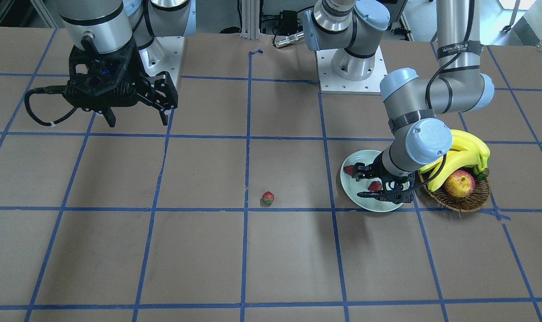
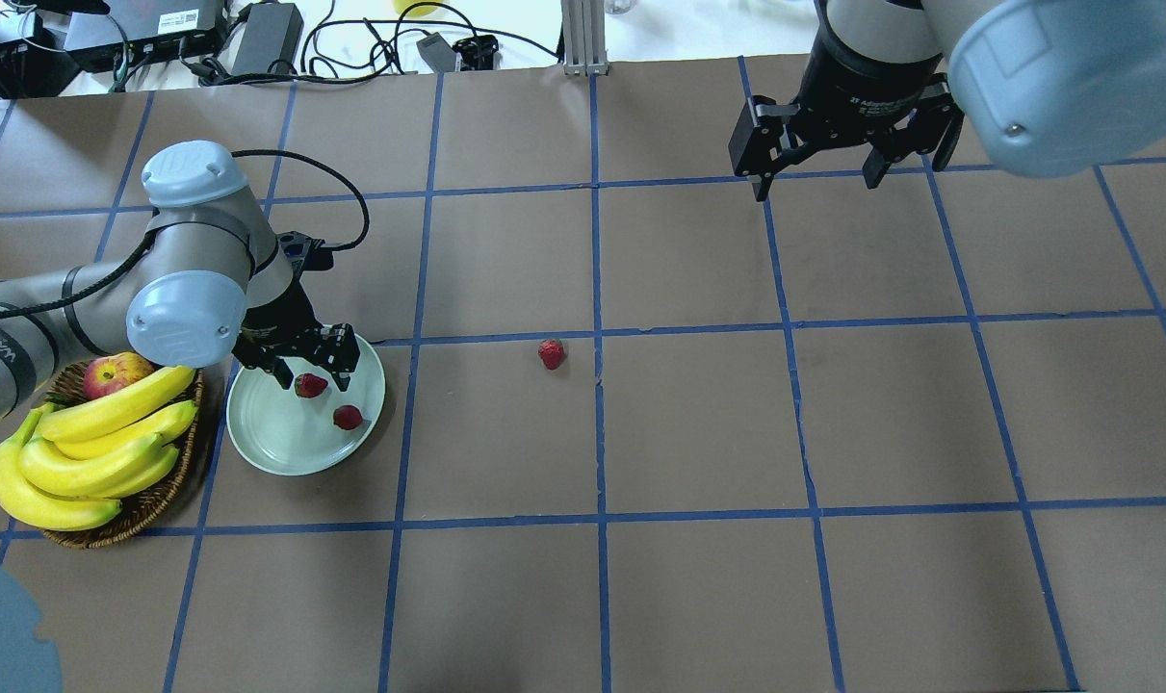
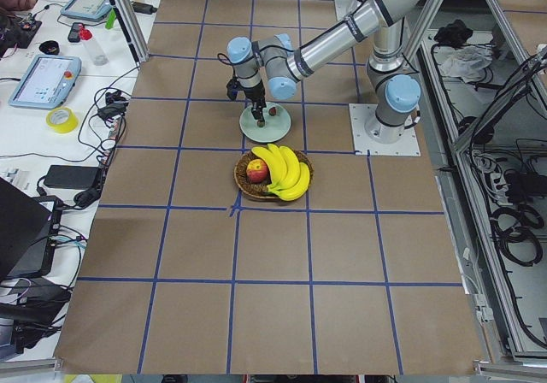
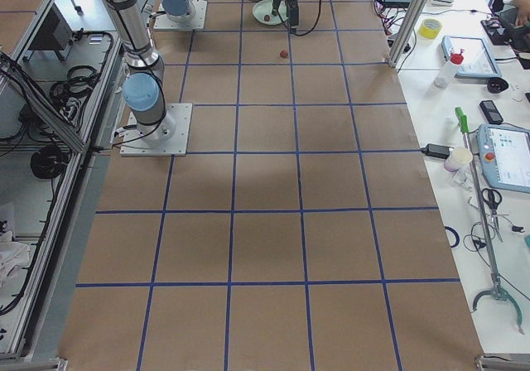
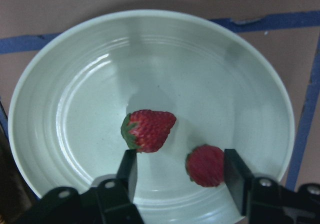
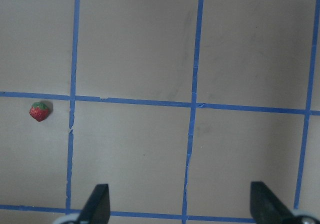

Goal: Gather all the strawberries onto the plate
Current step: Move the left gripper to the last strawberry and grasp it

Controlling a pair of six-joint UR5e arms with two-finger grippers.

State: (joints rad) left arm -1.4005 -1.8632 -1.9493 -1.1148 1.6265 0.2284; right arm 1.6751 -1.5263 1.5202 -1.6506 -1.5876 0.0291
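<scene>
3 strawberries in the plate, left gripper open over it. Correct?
Not quite: only two strawberries are in the plate; the third strawberry lies on the table, as the overhead view shows. The left gripper is open over the plate.

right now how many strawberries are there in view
3 strawberries: two lie loose in the plate below the open left hand, one near its middle, one nearer the rim; the third sits on the table by blue tape. None looks hidden.

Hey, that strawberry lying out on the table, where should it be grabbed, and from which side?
Take the strawberry across its wide red body, not the leafy top, coming straight down from above. It lies low on the flat table with nothing beside it.
</scene>
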